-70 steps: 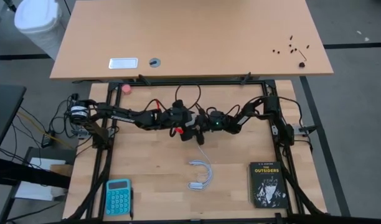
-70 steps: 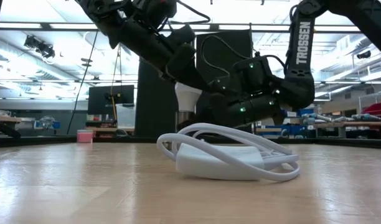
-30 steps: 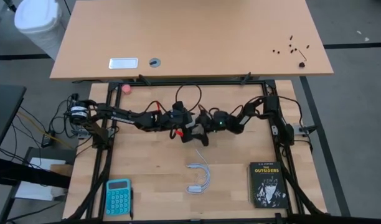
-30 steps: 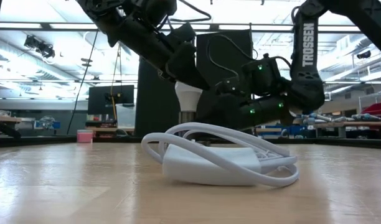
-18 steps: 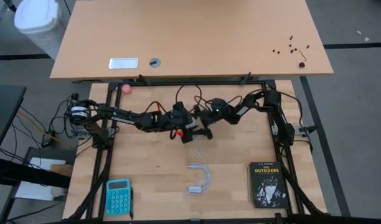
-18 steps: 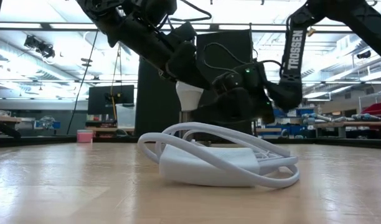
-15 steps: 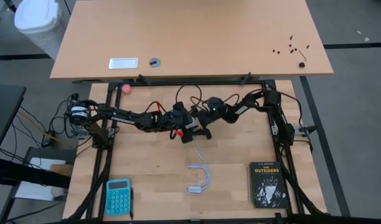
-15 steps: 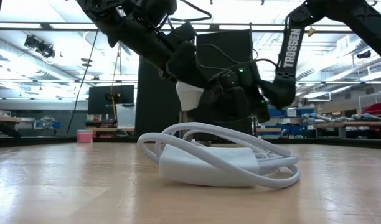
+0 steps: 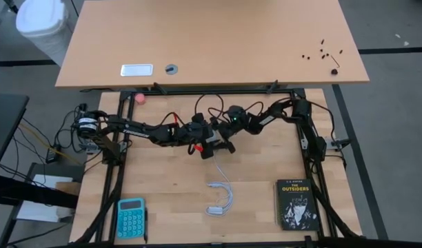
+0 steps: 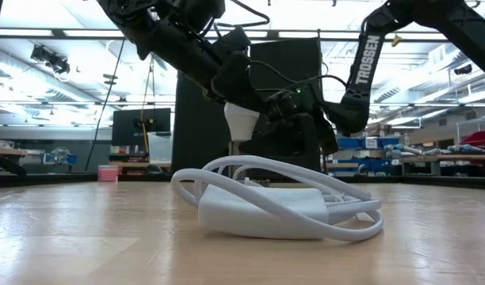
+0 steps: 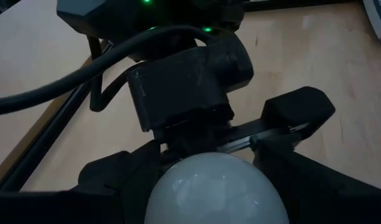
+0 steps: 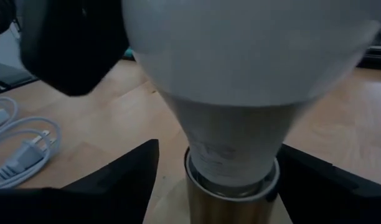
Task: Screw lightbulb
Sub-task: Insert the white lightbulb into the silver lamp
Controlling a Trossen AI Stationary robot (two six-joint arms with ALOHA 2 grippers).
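Mid-table, the right gripper [image 12: 215,163] has swung behind the lightbulb [image 10: 242,121], jaws spread, while left jaws grasp it.

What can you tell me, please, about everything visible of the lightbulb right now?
The lightbulb is white and frosted, with a rounded globe tapering to a narrower neck that bears faint print. It stands upright, globe up, its neck seated in a brass-coloured socket on the wooden table. The left gripper is closed on the globe, a dark finger on each side. The right gripper straddles the socket below, its fingers apart from the neck. The bulb is unlit.
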